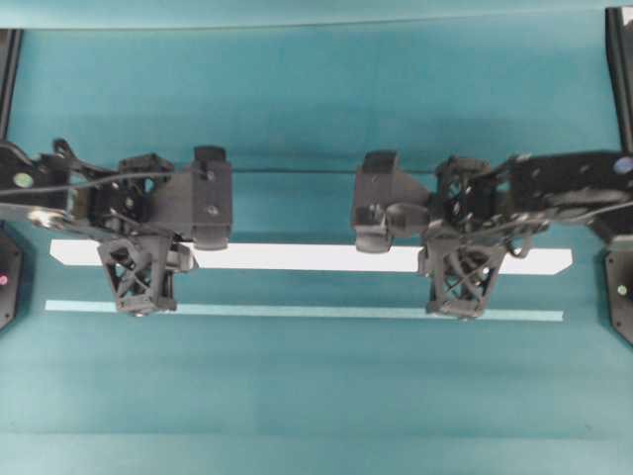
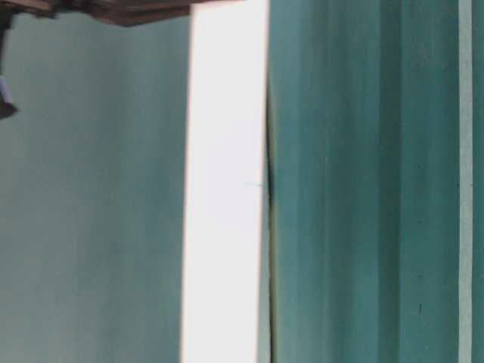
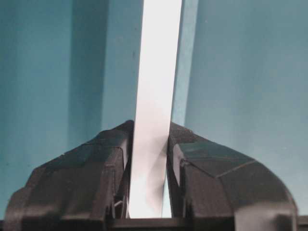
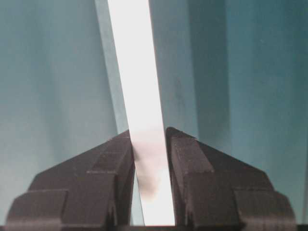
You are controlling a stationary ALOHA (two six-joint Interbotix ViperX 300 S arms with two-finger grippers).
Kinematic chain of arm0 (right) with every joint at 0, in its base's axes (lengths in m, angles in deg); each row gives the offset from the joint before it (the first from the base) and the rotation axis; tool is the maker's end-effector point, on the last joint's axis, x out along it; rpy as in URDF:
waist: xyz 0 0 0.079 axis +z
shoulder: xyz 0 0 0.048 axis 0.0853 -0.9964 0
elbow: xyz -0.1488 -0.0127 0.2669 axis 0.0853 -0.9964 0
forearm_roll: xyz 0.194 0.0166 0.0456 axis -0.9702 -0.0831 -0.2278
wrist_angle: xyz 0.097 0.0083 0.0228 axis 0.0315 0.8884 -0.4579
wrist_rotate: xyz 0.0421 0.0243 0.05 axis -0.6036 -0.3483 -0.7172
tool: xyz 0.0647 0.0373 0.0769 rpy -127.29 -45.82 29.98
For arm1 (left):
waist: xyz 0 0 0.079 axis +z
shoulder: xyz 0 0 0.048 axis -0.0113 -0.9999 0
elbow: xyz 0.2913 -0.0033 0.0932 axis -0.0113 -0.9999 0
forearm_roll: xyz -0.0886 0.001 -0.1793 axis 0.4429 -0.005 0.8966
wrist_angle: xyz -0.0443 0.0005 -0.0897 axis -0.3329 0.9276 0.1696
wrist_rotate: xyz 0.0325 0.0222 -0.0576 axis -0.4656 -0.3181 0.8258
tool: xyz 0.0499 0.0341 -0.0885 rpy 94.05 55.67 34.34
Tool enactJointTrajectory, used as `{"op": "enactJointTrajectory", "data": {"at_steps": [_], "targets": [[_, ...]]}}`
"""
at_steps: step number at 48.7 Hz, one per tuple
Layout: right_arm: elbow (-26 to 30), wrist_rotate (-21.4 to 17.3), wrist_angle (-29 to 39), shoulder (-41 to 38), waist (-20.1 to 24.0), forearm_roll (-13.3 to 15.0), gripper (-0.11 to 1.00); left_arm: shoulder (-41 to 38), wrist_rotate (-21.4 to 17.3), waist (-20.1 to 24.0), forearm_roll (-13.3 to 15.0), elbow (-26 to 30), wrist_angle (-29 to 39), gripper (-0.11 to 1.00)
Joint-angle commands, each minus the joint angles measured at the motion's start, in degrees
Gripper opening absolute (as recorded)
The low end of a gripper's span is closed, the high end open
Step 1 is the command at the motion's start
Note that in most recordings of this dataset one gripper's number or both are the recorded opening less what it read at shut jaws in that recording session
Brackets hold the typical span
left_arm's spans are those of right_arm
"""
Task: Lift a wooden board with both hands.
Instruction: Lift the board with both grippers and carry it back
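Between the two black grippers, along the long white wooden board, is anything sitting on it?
No. In the overhead view the long white wooden board runs bare between the left gripper and right gripper; only the arms' black wrist housings overhang its far edge.

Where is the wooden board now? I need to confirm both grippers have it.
In the overhead view the wooden board spans the middle, above the tape strip, clamped by left gripper and right gripper.

Light is even and rather dim. The wooden board (image 2: 225,189) is overexposed to plain white, strongest in the table-level view. A soft shadow falls at 3 o'clock. All views are slightly blurred.
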Motion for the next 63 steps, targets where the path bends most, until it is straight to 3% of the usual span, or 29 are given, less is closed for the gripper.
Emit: {"op": "enactJointTrajectory", "data": {"at_steps": [1, 26, 43, 63], "targets": [[3.1, 0.3, 3.2, 0.8, -0.5, -0.2, 0.21, 1.8, 0.4, 0.6, -0.2, 3.0, 1.8, 0.17], [15.6, 0.4, 17.8, 0.5, -0.5, 0.1, 0.21, 1.8, 2.5, 1.8, -0.2, 17.3, 14.4, 0.17], [27.4, 0.2, 28.3, -0.4, -0.4, 0.9, 0.21, 1.5, 3.0, 1.8, -0.2, 26.1, 22.5, 0.17], [38.1, -0.1, 31.4, -1.6, -0.2, 2.0, 0.21, -0.4, 2.7, 1.8, -0.2, 36.9, 30.8, 0.17]]}}
